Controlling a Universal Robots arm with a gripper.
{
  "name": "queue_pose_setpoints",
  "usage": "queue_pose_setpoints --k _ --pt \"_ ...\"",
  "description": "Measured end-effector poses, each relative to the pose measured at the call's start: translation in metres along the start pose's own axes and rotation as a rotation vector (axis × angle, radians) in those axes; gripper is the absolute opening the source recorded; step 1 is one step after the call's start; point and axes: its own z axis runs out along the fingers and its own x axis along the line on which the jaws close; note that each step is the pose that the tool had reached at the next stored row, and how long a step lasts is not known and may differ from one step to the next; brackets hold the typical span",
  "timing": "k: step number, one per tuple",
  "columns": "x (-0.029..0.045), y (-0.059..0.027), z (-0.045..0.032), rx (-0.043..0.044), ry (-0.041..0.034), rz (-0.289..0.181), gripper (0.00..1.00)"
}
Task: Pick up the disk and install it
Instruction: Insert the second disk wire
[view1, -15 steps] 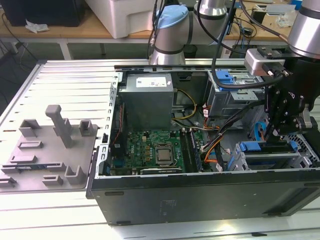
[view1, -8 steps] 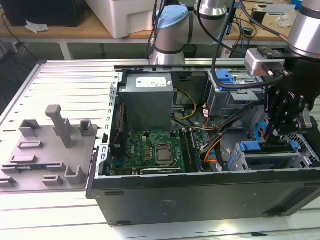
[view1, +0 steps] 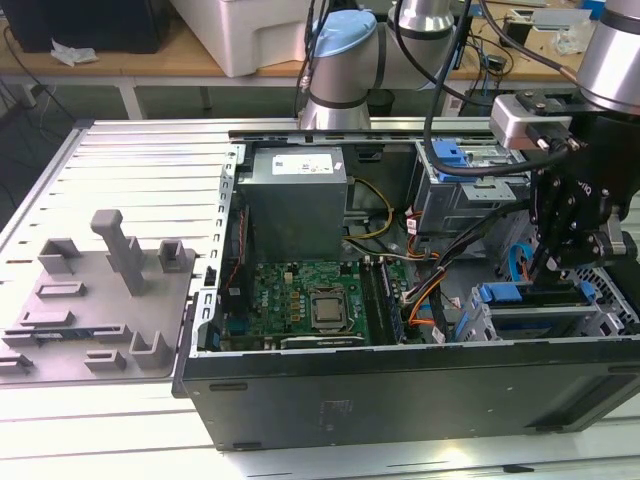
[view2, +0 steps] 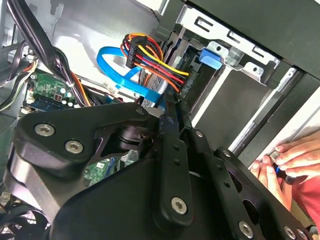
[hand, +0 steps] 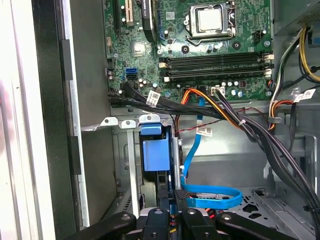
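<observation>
The disk (view1: 535, 297) stands on edge in the grey drive cage (view1: 480, 325) at the front corner of the open computer case, on the exterior view's right. Its blue carrier bracket (hand: 152, 155) shows end-on in the first wrist view, sunk into the cage slot (hand: 127, 122). My gripper (view1: 548, 268) hangs straight down over it. In both wrist views the black fingers meet on the thin edge of the disk, so the gripper (hand: 170, 197) is shut on it. In the second wrist view the gripper (view2: 167, 115) tips point toward the cage (view2: 235, 55).
A blue data cable (hand: 210, 200) and a black-and-orange cable bundle (hand: 225, 112) run close beside the cage. The motherboard (view1: 310, 300) and grey power-supply box (view1: 295, 200) fill the case's middle. A grey fixture plate (view1: 90, 300) lies outside on the left. A person's hands hold a small object beyond the case edge.
</observation>
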Motion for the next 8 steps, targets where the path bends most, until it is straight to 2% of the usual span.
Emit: queue_pose_setpoints --k 8 --pt "0.0023 0.0003 0.0002 0.0000 0.0000 0.000 0.16"
